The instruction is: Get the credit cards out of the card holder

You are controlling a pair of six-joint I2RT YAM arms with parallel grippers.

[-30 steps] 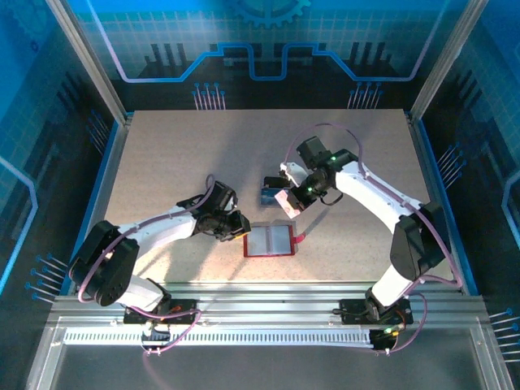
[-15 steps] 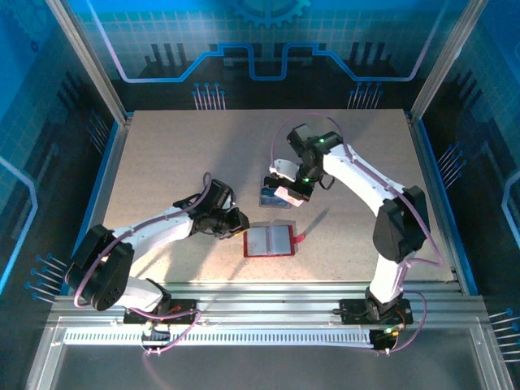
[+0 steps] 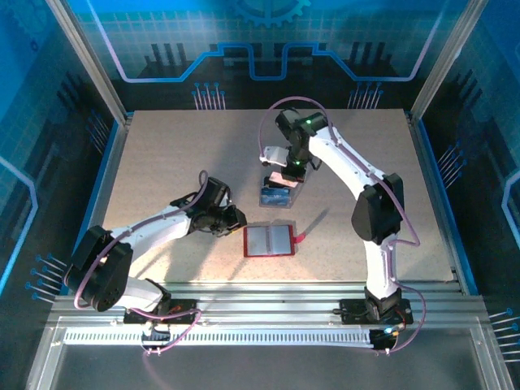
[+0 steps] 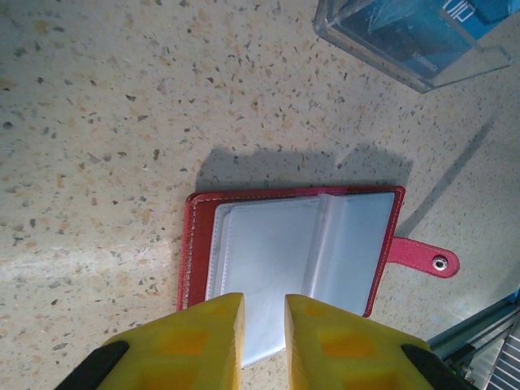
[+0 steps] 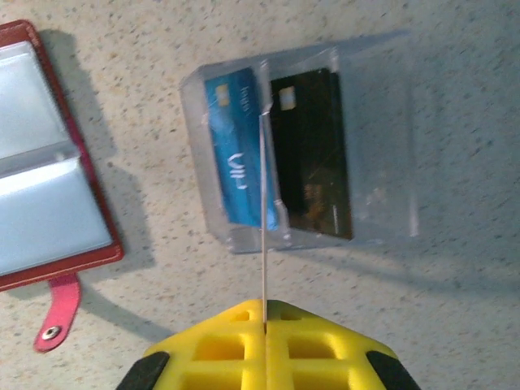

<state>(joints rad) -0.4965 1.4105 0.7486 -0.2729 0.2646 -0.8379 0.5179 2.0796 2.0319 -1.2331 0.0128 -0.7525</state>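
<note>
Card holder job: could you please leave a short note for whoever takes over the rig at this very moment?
Right claw: shut on a thin card, seen edge-on, above the clear tray.
Left claw: slightly open, empty, at one edge of the card holder, which lies open on the table.
Done: blue card and black card lie in the tray.
Left: probably set the held card in the tray; the pockets in view look empty, so check for more.

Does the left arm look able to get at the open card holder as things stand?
Probably yes. The left tool hangs right at the edge of the card holder, jaws slightly apart, and nothing lies in the way.
</note>
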